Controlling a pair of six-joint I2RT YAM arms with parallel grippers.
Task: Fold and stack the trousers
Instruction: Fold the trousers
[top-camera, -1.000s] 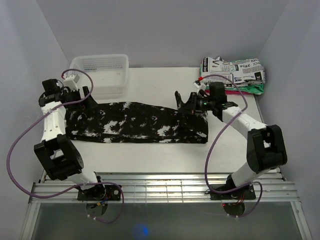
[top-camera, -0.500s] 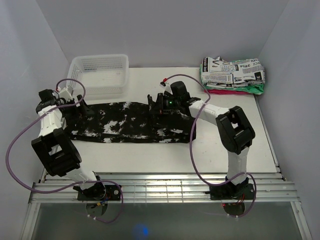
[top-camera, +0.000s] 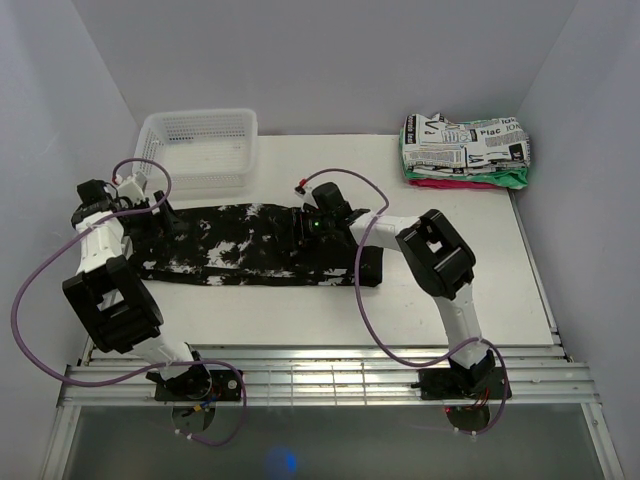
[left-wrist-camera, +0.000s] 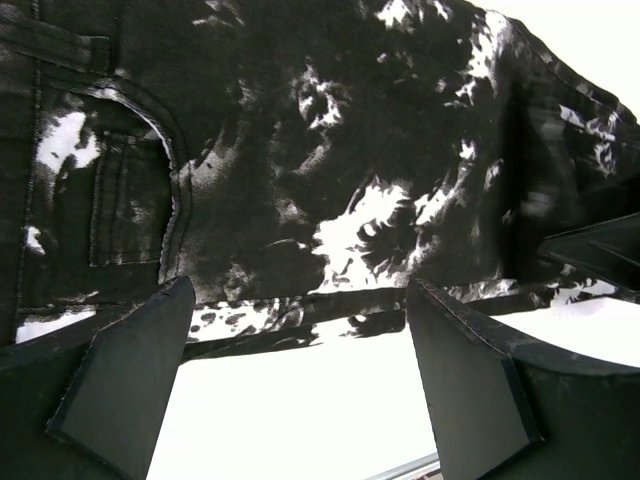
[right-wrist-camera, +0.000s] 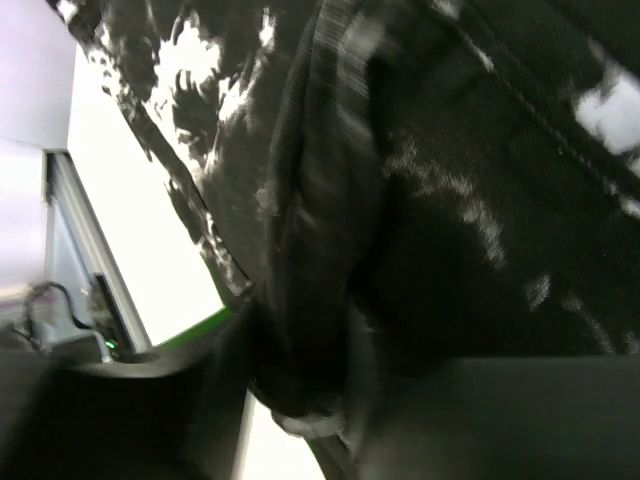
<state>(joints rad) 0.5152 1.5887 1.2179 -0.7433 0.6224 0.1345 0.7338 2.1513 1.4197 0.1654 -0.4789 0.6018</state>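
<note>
The black trousers (top-camera: 230, 245) with white splotches lie flat across the table (top-camera: 330, 305), their right part folded back over the middle. My right gripper (top-camera: 304, 222) is low over the trousers' centre. In the right wrist view a bunched fold of the trousers (right-wrist-camera: 300, 250) fills the gap between the fingers of the right gripper (right-wrist-camera: 310, 400); the view is blurred. My left gripper (top-camera: 172, 220) is at the trousers' left end. In the left wrist view the left gripper (left-wrist-camera: 300, 390) is open over bare table, beside the pocket area of the trousers (left-wrist-camera: 300, 150).
A white plastic basket (top-camera: 200, 140) stands at the back left. At the back right sits a stack of folded garments (top-camera: 465, 150), newspaper print on top, red and green beneath. Purple cables loop off both arms. Walls close in left and right.
My right gripper has swept left from the trousers' right end to their middle, dragging the leg ends over so the trousers lie shorter. The left arm shifted slightly lower and stays open.
</note>
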